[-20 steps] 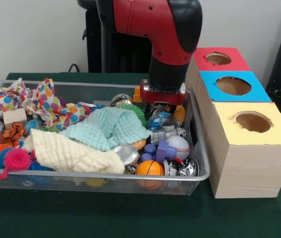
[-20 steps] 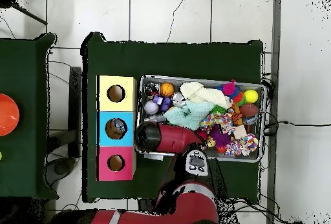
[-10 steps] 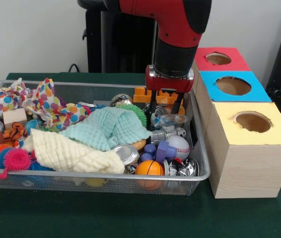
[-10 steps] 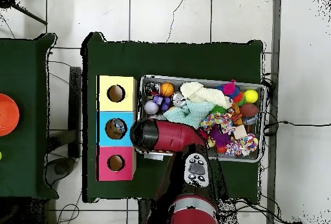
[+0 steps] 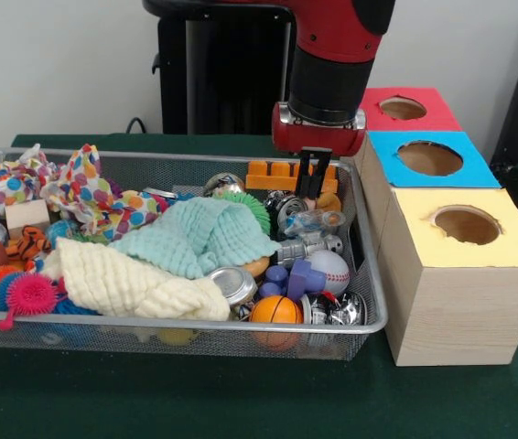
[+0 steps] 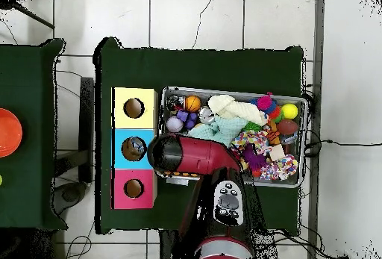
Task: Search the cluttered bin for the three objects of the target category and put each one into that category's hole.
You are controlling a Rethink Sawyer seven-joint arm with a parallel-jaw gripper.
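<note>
Wire-mesh bin heaped with soft and hard clutter: waffle-weave mint cloth, cream cloth, polka-dot fabric, spiky rubber balls, a small basketball, a baseball, a dented can. Just beside, three wooden boxes with round holes, topped yellow, blue, red. Gripper above the bin's far right corner near an orange block; fingers close together, empty or clenched cannot tell. No legible writing.

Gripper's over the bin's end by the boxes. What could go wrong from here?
1. The gripper hangs close to the bin rim and the blue box; a sideways move might clip either.
2. Cloths cover much of the bin, so targets may lie hidden underneath.
</note>
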